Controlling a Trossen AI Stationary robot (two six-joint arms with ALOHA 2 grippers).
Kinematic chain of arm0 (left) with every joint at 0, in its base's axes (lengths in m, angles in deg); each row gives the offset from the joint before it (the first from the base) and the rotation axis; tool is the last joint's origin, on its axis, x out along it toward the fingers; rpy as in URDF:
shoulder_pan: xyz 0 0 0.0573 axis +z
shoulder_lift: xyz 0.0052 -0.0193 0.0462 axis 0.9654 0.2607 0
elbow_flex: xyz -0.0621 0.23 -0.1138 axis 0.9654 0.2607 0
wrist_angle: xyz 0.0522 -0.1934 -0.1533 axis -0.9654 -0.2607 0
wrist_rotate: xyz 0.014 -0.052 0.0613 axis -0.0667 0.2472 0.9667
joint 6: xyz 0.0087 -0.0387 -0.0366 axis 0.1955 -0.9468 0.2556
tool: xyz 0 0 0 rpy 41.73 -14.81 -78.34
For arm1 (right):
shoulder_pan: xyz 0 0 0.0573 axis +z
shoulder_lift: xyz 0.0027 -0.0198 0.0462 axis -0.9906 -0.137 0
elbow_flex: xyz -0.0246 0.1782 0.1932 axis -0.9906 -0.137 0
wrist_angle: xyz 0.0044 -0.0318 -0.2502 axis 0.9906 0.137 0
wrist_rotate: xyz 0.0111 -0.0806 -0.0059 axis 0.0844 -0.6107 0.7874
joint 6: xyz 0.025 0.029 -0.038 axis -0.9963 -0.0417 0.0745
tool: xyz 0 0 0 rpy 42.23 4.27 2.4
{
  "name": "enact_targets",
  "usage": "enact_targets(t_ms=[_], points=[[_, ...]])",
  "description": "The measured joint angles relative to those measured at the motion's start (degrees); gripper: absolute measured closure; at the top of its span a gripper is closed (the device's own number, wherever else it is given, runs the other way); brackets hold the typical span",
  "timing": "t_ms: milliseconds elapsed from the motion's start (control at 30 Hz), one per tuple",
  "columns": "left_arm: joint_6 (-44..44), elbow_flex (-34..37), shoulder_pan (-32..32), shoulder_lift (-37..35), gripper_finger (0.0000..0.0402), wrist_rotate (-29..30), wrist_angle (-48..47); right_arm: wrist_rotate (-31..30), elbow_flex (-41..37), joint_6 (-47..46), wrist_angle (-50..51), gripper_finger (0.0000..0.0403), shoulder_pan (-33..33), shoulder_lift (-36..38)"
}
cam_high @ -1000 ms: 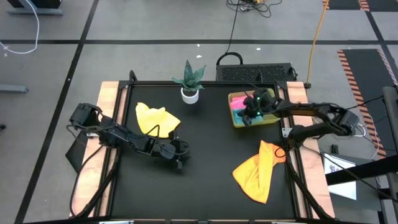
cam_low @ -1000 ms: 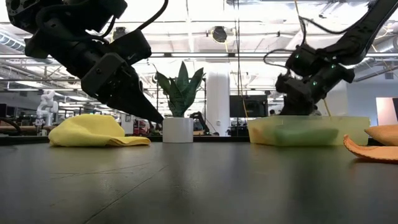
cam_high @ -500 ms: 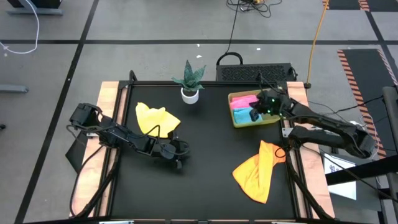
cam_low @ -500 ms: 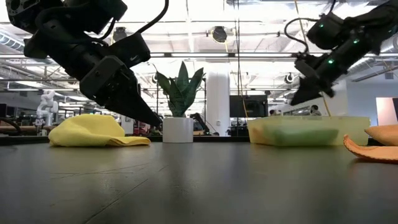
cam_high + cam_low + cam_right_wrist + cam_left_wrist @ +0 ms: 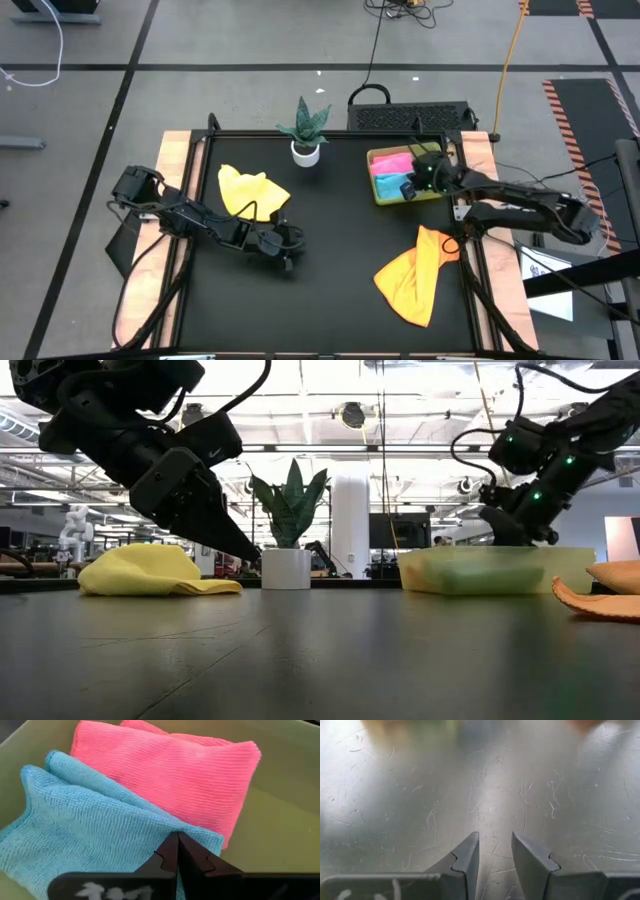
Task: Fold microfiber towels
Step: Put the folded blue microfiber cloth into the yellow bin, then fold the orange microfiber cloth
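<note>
In the yellow-green tray (image 5: 378,198) at the far right, a folded pink towel (image 5: 175,775) and a light blue towel (image 5: 85,825) lie side by side. My right gripper (image 5: 176,840) is shut and slants down over the blue towel's edge beside the pink one. A crumpled yellow towel (image 5: 250,190) rests on the table at the far left. An orange towel (image 5: 415,280) lies loosely doubled at the near right. My left gripper (image 5: 289,263) hangs open and empty above bare table left of centre. My right gripper's shut fingertips (image 5: 170,851) stand at the light blue towel's edge (image 5: 150,832), slanting down from the table's right side. I cannot tell whether they touch the cloth. Nothing sits between the fingers.
A potted plant (image 5: 305,130) stands at the far edge between the yellow towel and the tray. The orange towel's far corner (image 5: 448,245) reaches the table's right rim. Bare black tabletop (image 5: 330,230) lies in the middle and at the near left.
My right gripper, shut throughout, has drawn back toward the table's right edge over the tray. It rose and tipped from pointing steeply down to a flatter slant, then sank again a little. The towels have stayed where they were.
</note>
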Motion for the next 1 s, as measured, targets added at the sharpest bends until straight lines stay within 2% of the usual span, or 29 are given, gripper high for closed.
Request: enact_targets(t_ms=[233,367,533,667,833,933,1000], points=[[-0.4,0.0,0.0,0.0,0.0284,0.0,-0.1,-0.1,3.7,-0.2,2.5,0.0403,1.0,2.6],[-1.3,0.0,-0.6,0.0,0.0284,0.3,-0.1,-2.5,3.9,-1.3,1.6,0.0403,6.1,6.6],[-1.3,0.0,-1.7,0.0,0.0284,1.7,0.0,-13.0,3.9,-3.3,0.9,0.0403,21.6,8.6],[-1.4,0.0,-2.0,0.0,0.0284,1.9,0.4,-20.7,3.9,-5.3,-4.2,0.0403,36.2,7.8],[-1.2,0.0,-1.9,0.0,0.0284,2.0,0.9,-30.1,4.4,-6.4,-10.5,0.0403,53.0,4.2],[-0.8,0.0,-1.9,0.0,0.0284,2.1,1.0,-34.4,7.8,-8.2,-9.5,0.0403,60.5,0.5],[-0.3,0.0,-1.9,0.0,0.0284,2.1,1.1,-34.7,11.4,-9.7,-7.1,0.0403,63.9,-2.5]])
